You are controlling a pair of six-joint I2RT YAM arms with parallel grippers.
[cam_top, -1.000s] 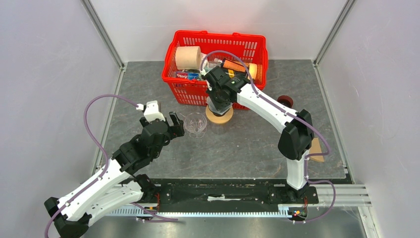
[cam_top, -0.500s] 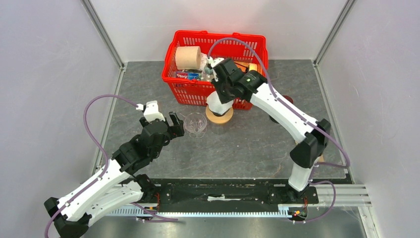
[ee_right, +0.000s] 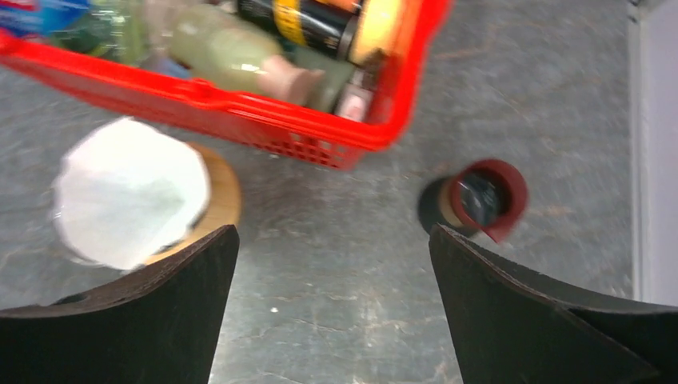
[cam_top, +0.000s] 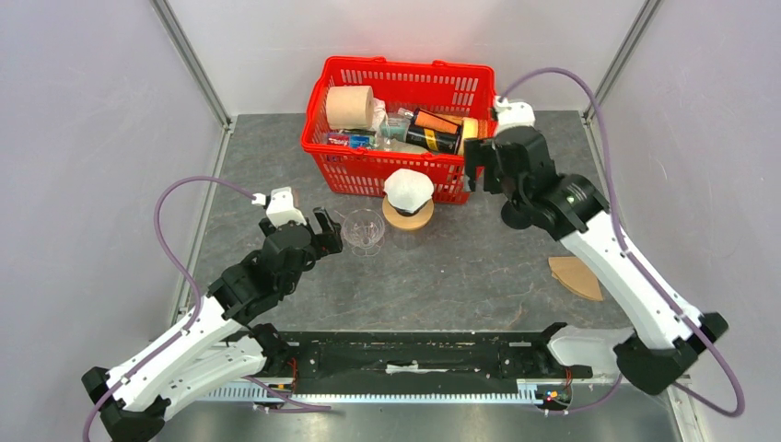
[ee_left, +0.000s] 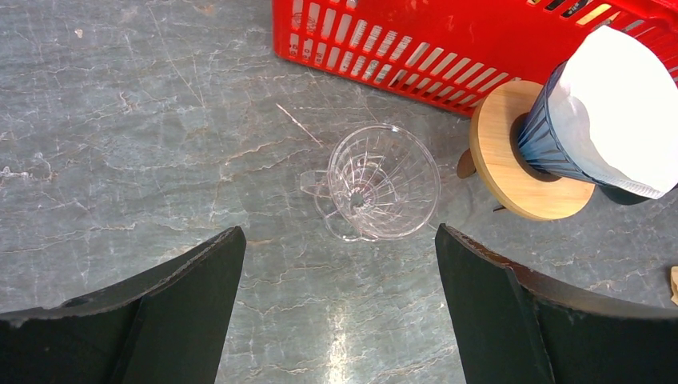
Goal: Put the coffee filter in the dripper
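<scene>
Your right pincer (ee_right: 332,240) has just let go and swung away rightward, jaws now wide apart and empty. The white coffee filter (cam_top: 408,187) sits in the dark blue dripper (ee_left: 552,148) on its wooden stand (ee_left: 512,184), well to that pincer's left. It looks seated, though the blurred wrist view can't confirm it. Your left pincer (ee_left: 340,240) hangs open just left of the clear glass dripper (ee_left: 376,180).
</scene>
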